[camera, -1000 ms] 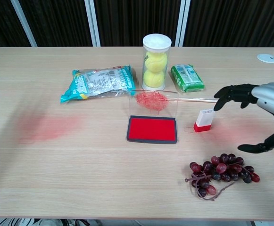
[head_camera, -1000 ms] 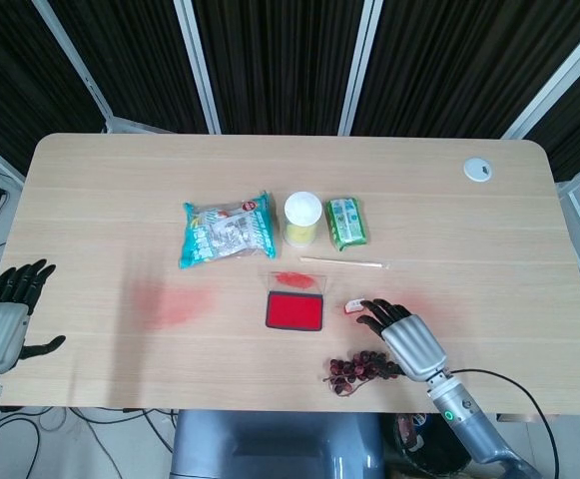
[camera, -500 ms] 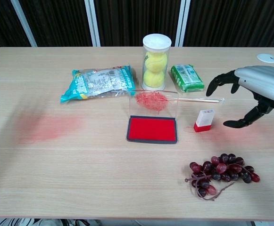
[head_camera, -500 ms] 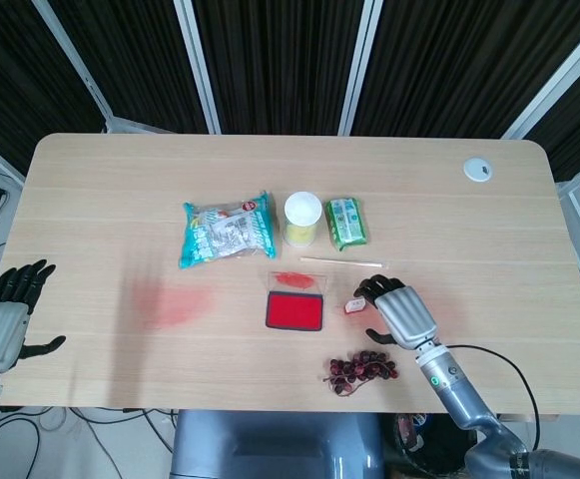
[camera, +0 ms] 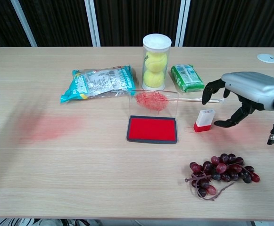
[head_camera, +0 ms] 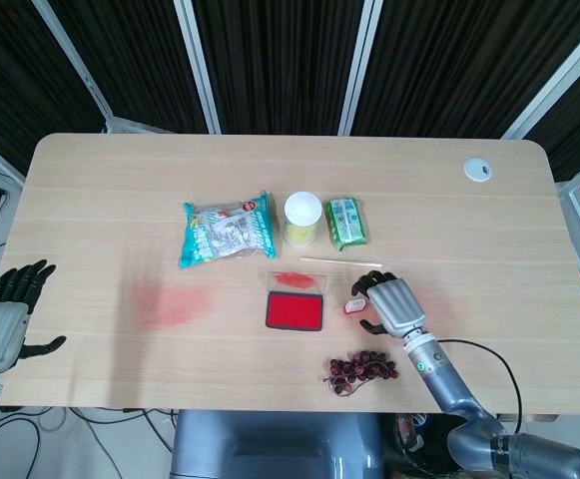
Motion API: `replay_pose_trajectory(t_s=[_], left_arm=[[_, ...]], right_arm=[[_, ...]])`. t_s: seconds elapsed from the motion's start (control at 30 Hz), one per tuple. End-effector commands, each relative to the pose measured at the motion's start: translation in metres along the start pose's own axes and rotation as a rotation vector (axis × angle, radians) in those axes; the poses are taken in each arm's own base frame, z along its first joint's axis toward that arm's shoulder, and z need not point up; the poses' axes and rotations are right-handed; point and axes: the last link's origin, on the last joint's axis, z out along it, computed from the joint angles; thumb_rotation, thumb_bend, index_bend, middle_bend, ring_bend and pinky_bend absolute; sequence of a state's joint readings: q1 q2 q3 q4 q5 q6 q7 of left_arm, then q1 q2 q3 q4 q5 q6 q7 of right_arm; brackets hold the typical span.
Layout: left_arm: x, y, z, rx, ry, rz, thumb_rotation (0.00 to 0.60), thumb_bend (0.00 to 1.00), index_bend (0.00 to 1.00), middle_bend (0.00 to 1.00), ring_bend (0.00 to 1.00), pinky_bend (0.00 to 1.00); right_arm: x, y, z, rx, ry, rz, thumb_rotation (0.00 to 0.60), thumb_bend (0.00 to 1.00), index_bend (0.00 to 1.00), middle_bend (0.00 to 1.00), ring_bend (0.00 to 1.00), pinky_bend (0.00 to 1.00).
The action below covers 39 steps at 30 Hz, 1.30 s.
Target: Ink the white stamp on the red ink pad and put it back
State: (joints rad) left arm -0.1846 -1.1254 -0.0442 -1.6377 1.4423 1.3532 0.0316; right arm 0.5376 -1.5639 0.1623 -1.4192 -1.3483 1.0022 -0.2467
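Right hand [camera: 243, 94] open, fingers arched over white stamp [camera: 204, 120] without contact, stamp just right of open red ink pad [camera: 152, 129]; tennis-ball tube [camera: 155, 62] behind the pad holds two balls.

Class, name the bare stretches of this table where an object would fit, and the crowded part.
Bare: the far strip of the table behind the snack bag, and the near left. Crowded: the middle, from ink pad and stamp to the grapes, under the right hand.
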Motion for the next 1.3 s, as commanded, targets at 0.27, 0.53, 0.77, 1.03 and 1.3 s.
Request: replay_pose_trajectory(t_s=[0.27, 0.53, 0.77, 1.03, 1.3], left_arm=[[0.000, 0.000, 0.000, 0.003, -0.005, -0.006, 0.600, 0.01, 0.00, 0.00, 0.00, 0.00], [0.000, 0.000, 0.001, 0.005, -0.008, -0.011, 0.600, 0.01, 0.00, 0.00, 0.00, 0.00], [0.000, 0.000, 0.001, 0.005, -0.010, -0.012, 0.600, 0.01, 0.00, 0.00, 0.00, 0.00], [0.000, 0.000, 0.001, 0.005, -0.012, -0.014, 0.600, 0.01, 0.00, 0.00, 0.00, 0.00], [0.000, 0.000, 0.001, 0.004, -0.013, -0.015, 0.600, 0.01, 0.00, 0.00, 0.00, 0.00]], right_arm=[[-0.005, -0.002, 0.013, -0.011, -0.015, 0.015, 0.600, 0.35, 0.45, 0.36, 0.26, 0.33], [-0.011, -0.002, 0.018, -0.018, -0.025, 0.018, 0.600, 0.38, 0.47, 0.37, 0.27, 0.33], [-0.015, -0.002, 0.021, -0.021, -0.036, 0.018, 0.600, 0.39, 0.48, 0.37, 0.27, 0.33], [-0.018, -0.004, 0.023, -0.022, -0.039, 0.025, 0.600, 0.40, 0.49, 0.38, 0.27, 0.33], [-0.020, -0.004, 0.025, -0.026, -0.042, 0.026, 0.600, 0.41, 0.49, 0.38, 0.27, 0.33]])
